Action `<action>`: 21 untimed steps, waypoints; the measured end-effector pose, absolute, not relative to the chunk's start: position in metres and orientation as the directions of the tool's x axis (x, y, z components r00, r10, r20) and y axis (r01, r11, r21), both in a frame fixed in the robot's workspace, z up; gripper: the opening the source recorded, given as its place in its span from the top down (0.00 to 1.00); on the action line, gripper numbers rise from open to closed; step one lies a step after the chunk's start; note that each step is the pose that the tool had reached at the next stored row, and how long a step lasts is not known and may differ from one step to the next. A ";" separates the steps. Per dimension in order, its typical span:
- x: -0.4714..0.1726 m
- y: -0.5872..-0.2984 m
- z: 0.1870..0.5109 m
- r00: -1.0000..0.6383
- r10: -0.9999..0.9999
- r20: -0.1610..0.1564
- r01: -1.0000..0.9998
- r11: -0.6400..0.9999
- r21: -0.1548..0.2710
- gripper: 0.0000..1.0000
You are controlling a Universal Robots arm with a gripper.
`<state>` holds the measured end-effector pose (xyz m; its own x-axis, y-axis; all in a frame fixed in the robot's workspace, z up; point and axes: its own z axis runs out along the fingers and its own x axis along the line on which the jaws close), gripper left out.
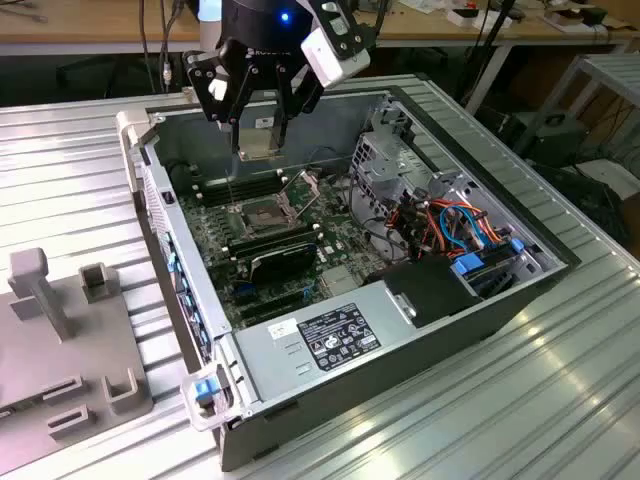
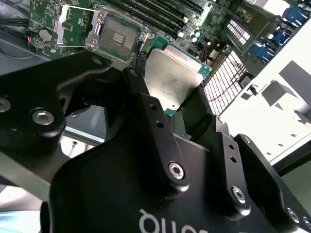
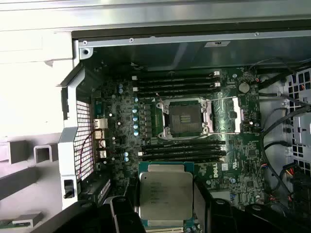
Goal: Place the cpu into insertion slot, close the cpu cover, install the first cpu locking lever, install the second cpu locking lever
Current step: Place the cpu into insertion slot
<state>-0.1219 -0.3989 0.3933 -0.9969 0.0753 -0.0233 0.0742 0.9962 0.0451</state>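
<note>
Exterior view: the gripper (image 1: pixel 259 128) grips the cpu (image 1: pixel 258 143) by its edges, above the insertion slot (image 1: pixel 262 213) and apart from it. Second wrist view: the fingers (image 2: pixel 146 111) clamp the cpu flat, short of the bare slot. First wrist view: the cpu cover (image 3: pixel 236 114) seems swung open beside the slot.

Open air over the slot (image 3: pixel 184 118); memory sticks (image 3: pixel 182 151) flank it, cover (image 3: pixel 236 115) flipped open beside it, drive cage (image 1: pixel 385 165) farther off.
</note>
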 end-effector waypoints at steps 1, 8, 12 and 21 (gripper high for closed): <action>-0.122 -0.399 0.393 -0.997 0.075 -0.023 0.074 0.996 0.045 0.45; -0.122 -0.399 0.393 -0.997 0.075 -0.023 0.074 0.996 0.045 0.45; -0.117 -0.399 0.393 -0.997 0.075 -0.023 0.074 0.996 0.045 0.45; -0.115 -0.399 0.393 -0.997 0.076 -0.023 0.075 0.996 0.045 0.45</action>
<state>-0.1149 -0.3988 0.3932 -0.9968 0.0762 -0.0233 0.0751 0.9962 0.0450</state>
